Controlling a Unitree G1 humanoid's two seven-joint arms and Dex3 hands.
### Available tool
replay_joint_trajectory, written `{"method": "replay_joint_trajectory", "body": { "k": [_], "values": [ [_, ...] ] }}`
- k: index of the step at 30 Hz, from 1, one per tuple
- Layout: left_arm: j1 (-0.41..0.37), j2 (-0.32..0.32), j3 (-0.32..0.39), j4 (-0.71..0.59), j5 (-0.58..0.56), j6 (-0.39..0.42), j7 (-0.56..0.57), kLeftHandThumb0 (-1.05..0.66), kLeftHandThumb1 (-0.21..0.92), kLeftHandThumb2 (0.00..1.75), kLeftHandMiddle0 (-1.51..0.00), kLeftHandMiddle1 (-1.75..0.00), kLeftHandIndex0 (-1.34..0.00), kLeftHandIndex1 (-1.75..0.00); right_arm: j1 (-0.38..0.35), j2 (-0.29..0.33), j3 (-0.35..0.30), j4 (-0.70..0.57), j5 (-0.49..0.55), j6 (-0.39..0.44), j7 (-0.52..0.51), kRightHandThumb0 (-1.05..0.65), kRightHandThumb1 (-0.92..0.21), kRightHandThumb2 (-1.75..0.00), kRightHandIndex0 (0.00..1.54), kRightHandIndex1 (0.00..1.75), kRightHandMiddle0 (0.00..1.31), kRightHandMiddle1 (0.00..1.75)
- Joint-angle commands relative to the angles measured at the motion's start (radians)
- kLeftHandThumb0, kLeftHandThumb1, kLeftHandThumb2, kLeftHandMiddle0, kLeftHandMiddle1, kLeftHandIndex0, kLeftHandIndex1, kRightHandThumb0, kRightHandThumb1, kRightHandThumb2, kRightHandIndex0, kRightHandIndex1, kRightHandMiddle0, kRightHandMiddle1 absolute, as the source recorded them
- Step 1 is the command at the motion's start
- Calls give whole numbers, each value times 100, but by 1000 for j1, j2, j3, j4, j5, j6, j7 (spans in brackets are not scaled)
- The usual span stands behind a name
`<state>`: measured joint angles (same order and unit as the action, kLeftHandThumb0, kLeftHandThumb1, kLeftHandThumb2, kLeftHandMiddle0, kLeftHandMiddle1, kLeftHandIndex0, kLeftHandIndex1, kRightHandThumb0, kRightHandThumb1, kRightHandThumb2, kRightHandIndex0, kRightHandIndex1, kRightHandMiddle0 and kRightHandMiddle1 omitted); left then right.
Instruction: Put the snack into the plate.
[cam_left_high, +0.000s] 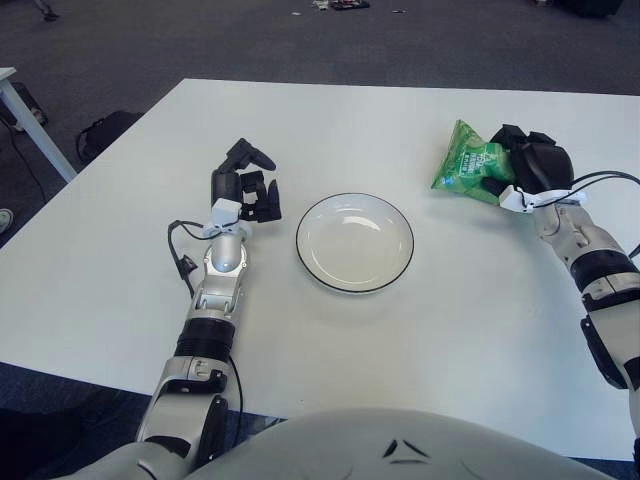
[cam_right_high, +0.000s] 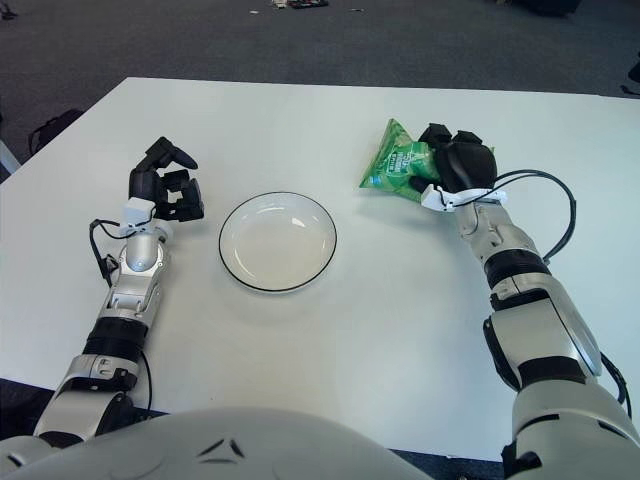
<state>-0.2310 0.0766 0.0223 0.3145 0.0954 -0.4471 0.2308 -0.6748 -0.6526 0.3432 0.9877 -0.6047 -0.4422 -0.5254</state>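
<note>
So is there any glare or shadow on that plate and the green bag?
Left eye view: the plate shows small pale reflections inside and a soft shadow at its near rim. Right eye view: the snack bag, gripped by the right hand, has a glossy sheen; the left hand shows left of the plate.
</note>
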Motion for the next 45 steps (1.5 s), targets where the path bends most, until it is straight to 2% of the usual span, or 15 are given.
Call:
{"method": "replay_joint_trajectory", "body": {
  "k": [1,9,14,21,29,37,40,45],
  "values": [
    [184,-47,-8,101,4,23,5,-54,18,148,-137,-175,-73,-175,84,30,-11,-44,37,-17,78,0,5,-166,94,151,70,175],
    [183,-51,-9,103,-6,19,-2,-53,19,147,-137,-175,-72,-175,128,24,-57,-195,71,23,144,0,4,-166,94,156,66,175],
    [184,-53,-9,101,-11,14,-4,-53,20,146,-138,-175,-71,-175,186,24,-114,-462,114,118,240,0,3,-166,92,160,64,175],
    [181,-50,-8,107,-16,10,-11,-53,20,147,-138,-175,-72,-175,223,54,-163,-684,135,219,330,0,3,-167,91,163,64,175],
    [171,-44,-4,130,-24,1,-27,-53,21,145,-137,-175,-70,-175,198,95,-164,-844,134,258,422,0,3,-170,90,168,63,175],
    [167,-48,2,139,-25,-3,-25,-51,23,142,-136,-175,-68,-175,170,147,-167,-952,159,306,519,0,3,-170,89,171,63,175],
    [164,-47,5,143,-26,-2,-26,-51,23,142,-136,-175,-68,-175,152,194,-157,-1008,168,327,547,0,3,-171,89,172,63,175],
    [162,-47,5,147,-24,-2,-29,-52,22,143,-136,-175,-69,-175,121,238,-141,-1023,191,299,586,0,3,-171,89,172,63,175]
  ]
}}
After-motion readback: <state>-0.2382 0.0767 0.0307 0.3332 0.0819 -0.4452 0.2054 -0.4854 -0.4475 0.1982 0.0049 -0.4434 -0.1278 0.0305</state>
